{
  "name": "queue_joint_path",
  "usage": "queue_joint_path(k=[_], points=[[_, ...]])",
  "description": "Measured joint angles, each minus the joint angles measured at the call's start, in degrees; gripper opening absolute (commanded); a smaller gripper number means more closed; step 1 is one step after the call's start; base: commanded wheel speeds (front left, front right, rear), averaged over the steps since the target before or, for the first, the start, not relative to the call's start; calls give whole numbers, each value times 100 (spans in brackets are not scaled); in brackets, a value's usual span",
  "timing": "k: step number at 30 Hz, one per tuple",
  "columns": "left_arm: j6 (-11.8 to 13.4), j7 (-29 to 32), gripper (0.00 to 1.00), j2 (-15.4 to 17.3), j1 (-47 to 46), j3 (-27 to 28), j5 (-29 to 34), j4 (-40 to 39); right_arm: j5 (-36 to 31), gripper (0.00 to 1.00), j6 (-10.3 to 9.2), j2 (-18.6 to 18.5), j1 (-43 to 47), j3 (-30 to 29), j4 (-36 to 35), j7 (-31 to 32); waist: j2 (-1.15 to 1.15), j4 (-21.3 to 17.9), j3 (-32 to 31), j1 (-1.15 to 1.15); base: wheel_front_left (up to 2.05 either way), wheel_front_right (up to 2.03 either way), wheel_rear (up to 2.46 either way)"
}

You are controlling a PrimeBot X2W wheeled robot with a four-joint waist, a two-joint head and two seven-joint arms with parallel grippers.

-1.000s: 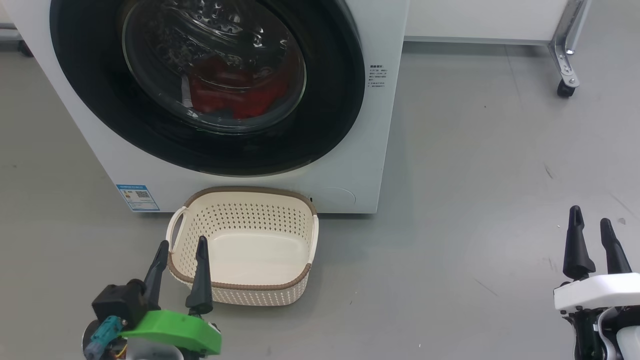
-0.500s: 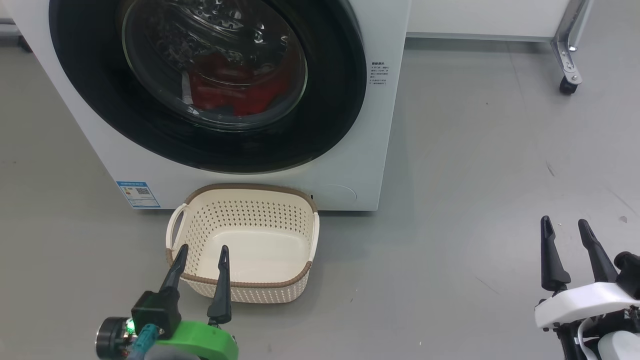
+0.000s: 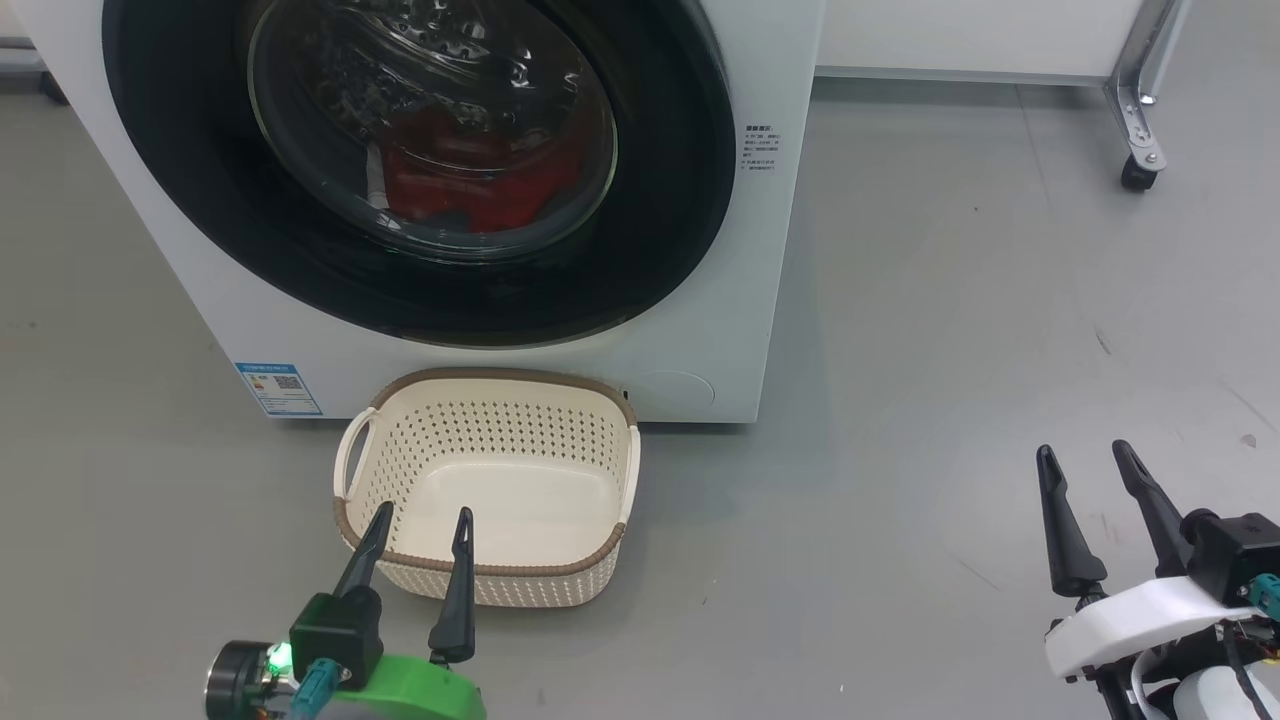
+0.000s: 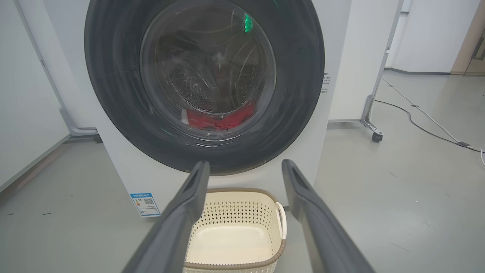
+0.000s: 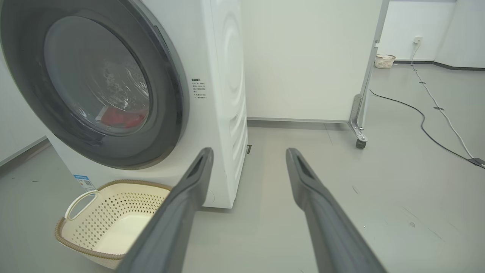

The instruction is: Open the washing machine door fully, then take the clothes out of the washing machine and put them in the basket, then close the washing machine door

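Both my claws are spread wide, nothing in them. Left claw (image 3: 424,512) hangs at the near rim of the basket (image 3: 490,375), and right claw (image 3: 1083,450) is way off over bare floor (image 3: 950,300). The basket's parked right under the washing machine door (image 3: 680,200), I'd guess so stuff drops straight in. The door's shut on the washing machine (image 3: 765,320), with the red clothes (image 3: 470,185) showing through it. Versus a second back, both claws have slid inward and a bit lower in the head view. Nothing else budged.
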Motion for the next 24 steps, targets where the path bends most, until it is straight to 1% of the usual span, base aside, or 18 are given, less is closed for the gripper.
queue_joint_path(k=[2, 24], points=[[0, 0, 100, -1, 0, 0, 0, 12, 0, 100, -36, 0, 0, 1, 8, 0, 0, 1, -1, 0, 0, 0, 0], [52, 0, 100, -2, -65, -13, -78, 90, 10, 100, -37, 56, -7, 1, 164, 0, 0, -8, -21, 0, 0, 0, 0]])
